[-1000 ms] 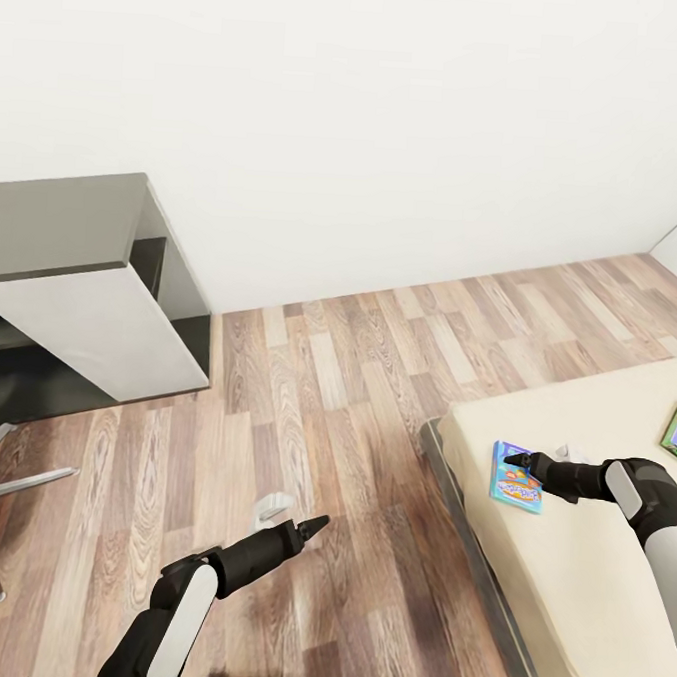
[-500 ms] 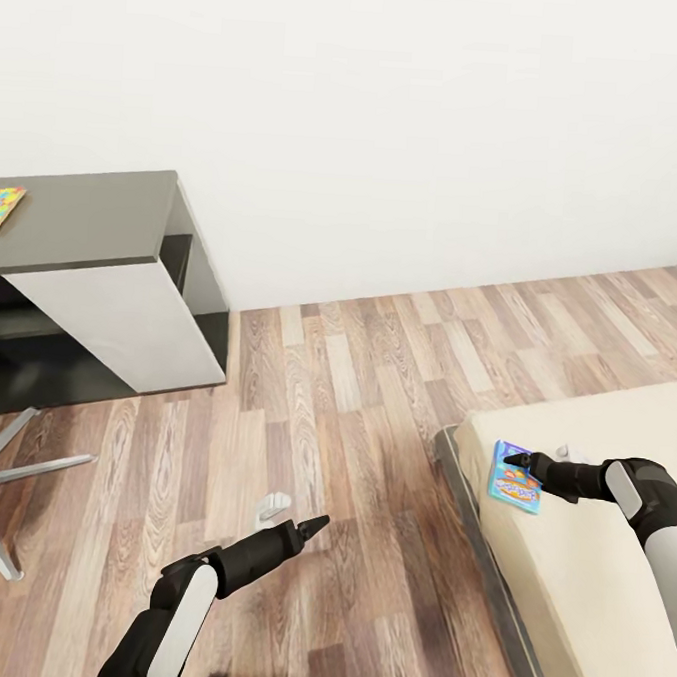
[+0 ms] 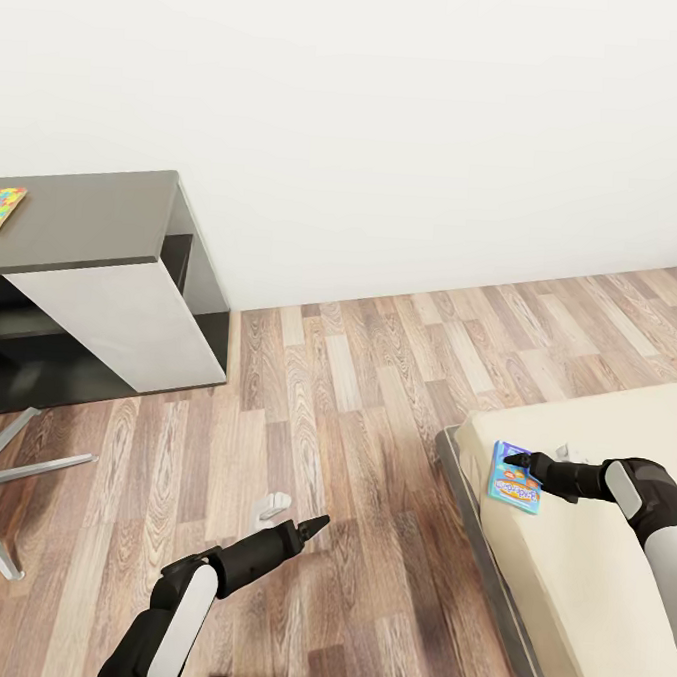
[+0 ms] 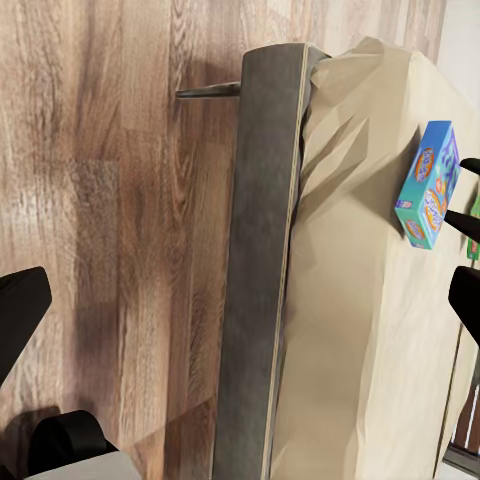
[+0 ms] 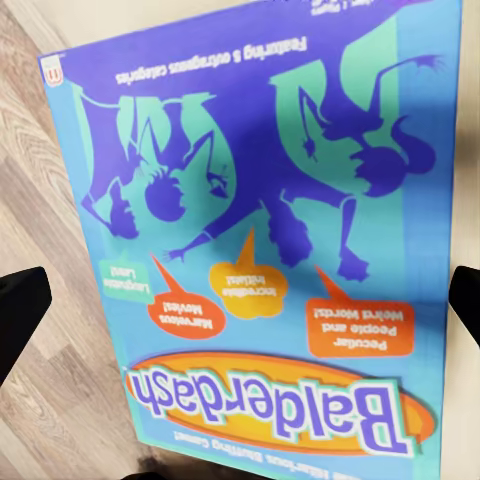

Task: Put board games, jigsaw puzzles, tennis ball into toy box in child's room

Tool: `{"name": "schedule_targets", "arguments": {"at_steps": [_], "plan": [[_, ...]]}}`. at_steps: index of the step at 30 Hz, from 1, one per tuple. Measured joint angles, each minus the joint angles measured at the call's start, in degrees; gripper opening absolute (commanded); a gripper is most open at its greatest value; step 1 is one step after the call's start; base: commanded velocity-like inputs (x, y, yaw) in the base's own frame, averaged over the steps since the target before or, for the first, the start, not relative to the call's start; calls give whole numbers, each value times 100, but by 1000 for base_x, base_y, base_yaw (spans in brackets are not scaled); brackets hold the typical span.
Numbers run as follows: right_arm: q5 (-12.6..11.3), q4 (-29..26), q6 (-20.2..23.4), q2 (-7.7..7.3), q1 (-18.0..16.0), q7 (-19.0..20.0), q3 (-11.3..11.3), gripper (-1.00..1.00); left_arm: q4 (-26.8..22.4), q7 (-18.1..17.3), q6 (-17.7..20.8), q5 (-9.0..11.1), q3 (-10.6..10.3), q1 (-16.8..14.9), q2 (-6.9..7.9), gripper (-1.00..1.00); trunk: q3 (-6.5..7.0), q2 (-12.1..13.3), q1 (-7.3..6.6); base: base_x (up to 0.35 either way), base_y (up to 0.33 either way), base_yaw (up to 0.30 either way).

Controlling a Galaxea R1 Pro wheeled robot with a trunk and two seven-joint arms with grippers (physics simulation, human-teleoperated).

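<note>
Black-fingered, the right tool (image 3: 519,460) hung just over a blue board game (image 3: 515,480) near the corner of the bed (image 3: 565,573); the left tool (image 3: 312,526) hovered above the wood floor (image 3: 376,381), its spread unclear. A jigsaw puzzle (image 3: 1,207) lay flat on the table (image 3: 95,218).

From the left wrist, the game (image 4: 430,185) lay flat, its long axis along the mattress edge.

From the right wrist, both fingers (image 5: 20,310) stood wide apart, flanking the "Balderdash" lid (image 5: 270,250) without touching.

Beige bed (image 3: 576,553): blue Balderdash game box (image 3: 514,479) near its corner. Table (image 3: 95,218): jigsaw puzzle (image 3: 1,205) on top.
</note>
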Motion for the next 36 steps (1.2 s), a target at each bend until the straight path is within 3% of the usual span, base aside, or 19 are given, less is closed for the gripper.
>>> {"name": "schedule_targets", "arguments": {"at_steps": [24, 29, 31, 36], "plan": [[11, -7, -27, -44, -7, -28, -4, 100, 22, 7, 0, 0, 0, 0, -3, 100, 0, 0, 0, 0, 0, 1], [14, -45, -66, -212, 4, -38, -9, 100, 152, 0, -1, 0, -3, -14, -7, 100, 0, 0, 0, 0, 0, 0], [18, -123, -84, -357, 22, -38, -34, 100, 338, -11, -6, 1, -3, -47, -12, 100, 0, 0, 0, 0, 0, 0], [19, -361, -100, -559, 52, -32, -133, 100, 718, -56, -47, 12, -1, -163, -18, 100, 0, 0, 0, 0, 0, 0]]}}
